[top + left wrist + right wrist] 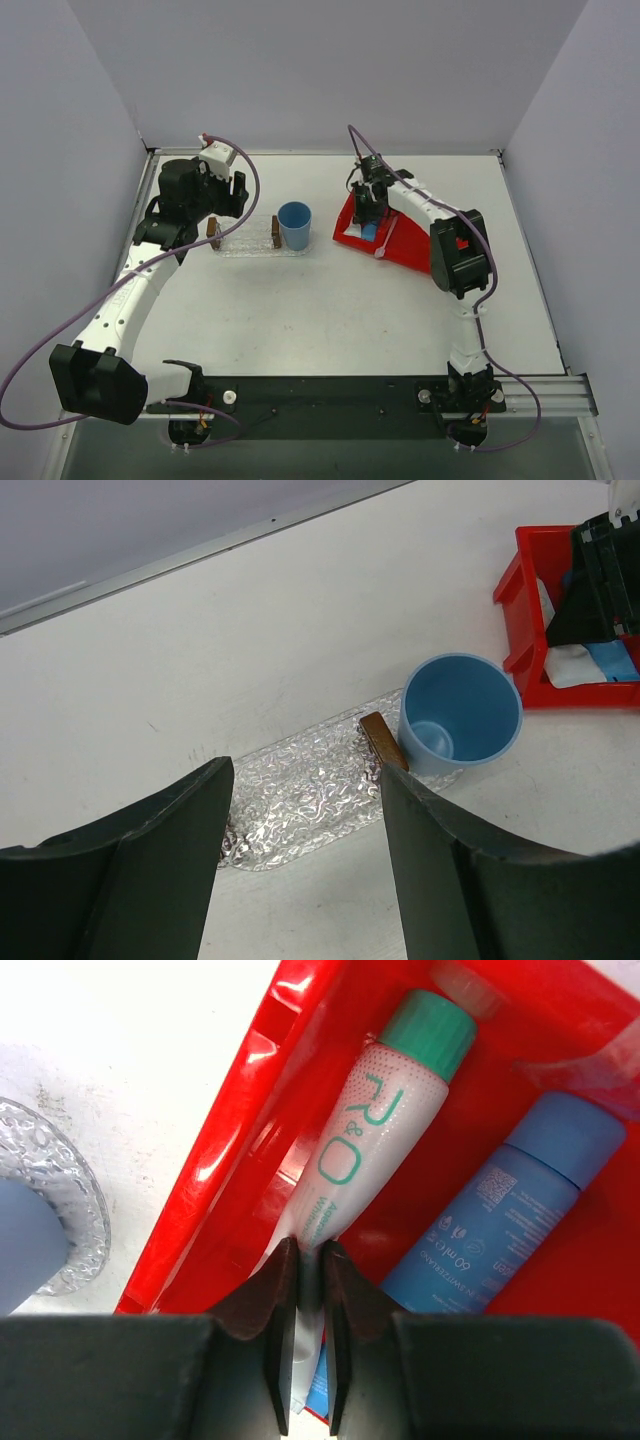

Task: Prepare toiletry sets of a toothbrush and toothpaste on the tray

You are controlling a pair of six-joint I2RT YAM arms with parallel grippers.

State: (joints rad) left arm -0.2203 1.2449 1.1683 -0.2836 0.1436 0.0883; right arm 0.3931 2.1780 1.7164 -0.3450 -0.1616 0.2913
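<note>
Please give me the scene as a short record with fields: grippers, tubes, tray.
left gripper: open, holding nothing, near the tray
right gripper: shut on the white toothpaste tube, at its flat end
blue toothpaste tube: lying in the red bin, beside the white one
tray: no tube on it; blue cup at one end

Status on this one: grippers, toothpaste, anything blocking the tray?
Left gripper open, empty, above tray. Right gripper shut on white toothpaste tail inside red bin; blue toothpaste beside it. Blue cup stands at tray's end.
</note>
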